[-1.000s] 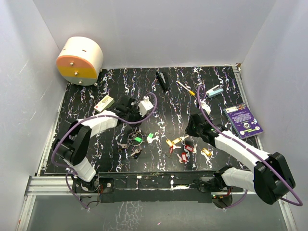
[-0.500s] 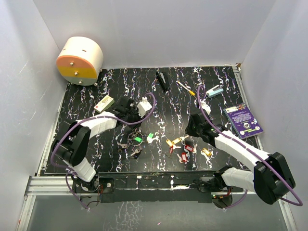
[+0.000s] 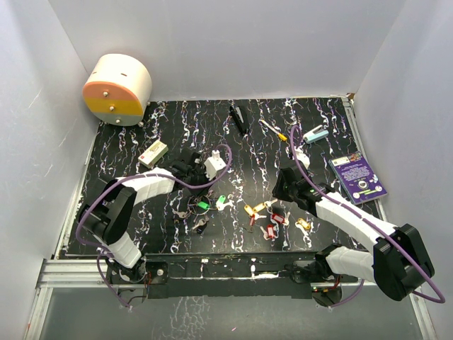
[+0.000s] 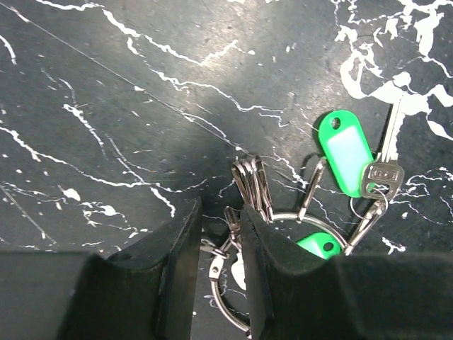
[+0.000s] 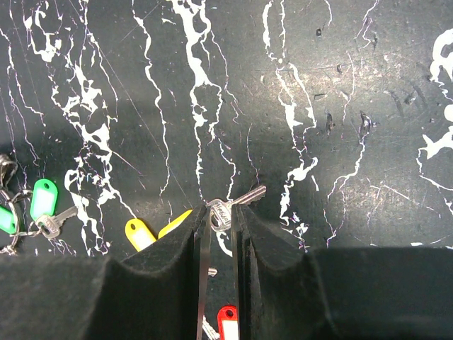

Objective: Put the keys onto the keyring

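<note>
From above, the keyring (image 3: 198,209) lies left of the keys (image 3: 265,216), nearer your left arm. Left wrist: the left gripper (image 4: 221,212) narrowly straddles it; clamped or not, unclear. Right wrist: the right gripper (image 5: 219,216) hovers over a key (image 5: 248,195), blade up-right, keyring leftward.

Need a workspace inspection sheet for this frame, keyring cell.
Surface: black marbled table, white veins.
Job's things: keyring with green tags, left of centre; loose keys, red and yellow heads, to its right, apart.
Clutter: cream-orange drum, white box, black tool, screwdriver, teal item, purple card.
Grippers: left pincer narrow, tips at keyring; right pincer narrow, silver key below tips; grip unclear on left.
Cables: purple cable loops off each wrist.
Surroundings: white walls on three sides.
</note>
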Robot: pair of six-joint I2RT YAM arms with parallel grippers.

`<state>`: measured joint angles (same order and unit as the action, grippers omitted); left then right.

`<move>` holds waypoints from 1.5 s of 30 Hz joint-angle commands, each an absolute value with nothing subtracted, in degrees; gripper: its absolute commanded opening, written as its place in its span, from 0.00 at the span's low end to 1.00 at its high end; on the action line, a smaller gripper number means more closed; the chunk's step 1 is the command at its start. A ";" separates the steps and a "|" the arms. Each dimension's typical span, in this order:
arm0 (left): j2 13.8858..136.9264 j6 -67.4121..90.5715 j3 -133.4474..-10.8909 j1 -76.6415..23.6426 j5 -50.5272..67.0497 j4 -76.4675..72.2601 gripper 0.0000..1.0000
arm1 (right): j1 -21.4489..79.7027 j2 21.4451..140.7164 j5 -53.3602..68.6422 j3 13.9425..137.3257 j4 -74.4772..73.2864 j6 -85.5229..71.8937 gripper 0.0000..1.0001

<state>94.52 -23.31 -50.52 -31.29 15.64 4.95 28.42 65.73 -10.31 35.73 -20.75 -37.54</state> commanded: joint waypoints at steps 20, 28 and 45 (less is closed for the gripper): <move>92.34 -21.69 -53.14 -32.18 17.95 9.40 0.27 | 28.30 63.30 -10.84 35.22 -18.28 -37.88 0.25; 92.11 -21.45 -51.57 -32.36 22.69 10.16 0.27 | 28.26 63.94 -10.58 35.20 -17.89 -37.86 0.25; 93.16 -21.36 -50.07 -32.51 19.85 7.46 0.27 | 28.30 64.00 -10.72 35.20 -17.71 -37.88 0.25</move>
<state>94.50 -21.58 -51.22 -32.12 20.95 8.82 28.42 64.95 -10.15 35.00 -20.78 -37.60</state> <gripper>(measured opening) 0.272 0.244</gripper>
